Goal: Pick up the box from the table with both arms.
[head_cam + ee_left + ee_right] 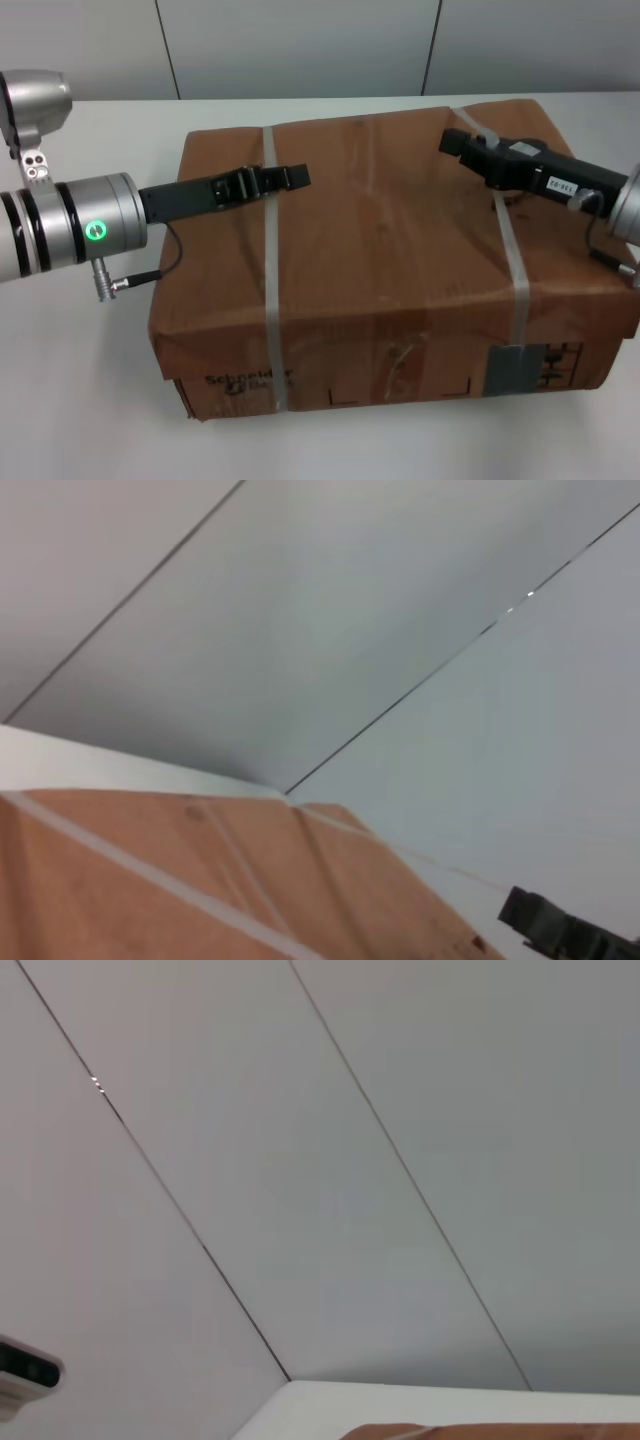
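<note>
a brown cardboard box (pixel 390 260) sits on a white table (pixel 80 400). the left gripper (pixel 290 177) and right gripper (pixel 455 140) hold the straps on its top, fingers seemingly pressed together. likely the lifting step; next, both need to keep hold of the straps.

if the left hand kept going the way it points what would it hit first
Probably the right hand. The left hand lies over the box top, pointing across it toward the right hand, with only bare cardboard between them. Whether both sit at the same height can't be judged.
</note>
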Controlling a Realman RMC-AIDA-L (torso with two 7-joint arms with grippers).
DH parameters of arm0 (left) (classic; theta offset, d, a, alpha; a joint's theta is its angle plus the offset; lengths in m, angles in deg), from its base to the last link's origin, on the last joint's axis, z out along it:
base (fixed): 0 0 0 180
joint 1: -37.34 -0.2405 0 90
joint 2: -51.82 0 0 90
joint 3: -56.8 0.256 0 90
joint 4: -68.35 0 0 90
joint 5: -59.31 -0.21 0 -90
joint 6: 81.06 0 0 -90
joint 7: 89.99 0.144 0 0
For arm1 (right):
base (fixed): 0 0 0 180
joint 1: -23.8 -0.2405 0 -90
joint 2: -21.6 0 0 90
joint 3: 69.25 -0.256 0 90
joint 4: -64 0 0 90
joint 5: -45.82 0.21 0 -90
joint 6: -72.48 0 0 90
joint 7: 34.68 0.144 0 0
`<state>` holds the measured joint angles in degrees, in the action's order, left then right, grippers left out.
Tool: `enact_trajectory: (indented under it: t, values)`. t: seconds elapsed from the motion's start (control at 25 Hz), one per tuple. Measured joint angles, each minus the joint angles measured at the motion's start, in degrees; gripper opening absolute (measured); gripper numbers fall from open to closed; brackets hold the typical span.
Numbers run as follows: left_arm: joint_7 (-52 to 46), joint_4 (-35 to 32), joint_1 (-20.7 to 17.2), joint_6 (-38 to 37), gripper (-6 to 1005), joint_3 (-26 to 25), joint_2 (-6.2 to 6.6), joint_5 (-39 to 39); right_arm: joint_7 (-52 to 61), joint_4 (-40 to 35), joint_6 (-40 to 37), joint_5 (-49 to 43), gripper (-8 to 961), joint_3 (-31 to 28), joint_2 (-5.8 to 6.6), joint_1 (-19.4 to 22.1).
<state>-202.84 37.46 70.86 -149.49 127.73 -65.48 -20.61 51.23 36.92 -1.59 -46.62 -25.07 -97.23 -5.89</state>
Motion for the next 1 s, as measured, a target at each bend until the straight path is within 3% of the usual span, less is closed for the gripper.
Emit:
enact_trajectory:
  t: [1.0]
  values:
    - [0.18,-0.93,-0.12,-1.02,63,0.0,0.06,0.78,-1.25,-1.57,-1.5,2.51,69,0.15,-0.04,1.2]
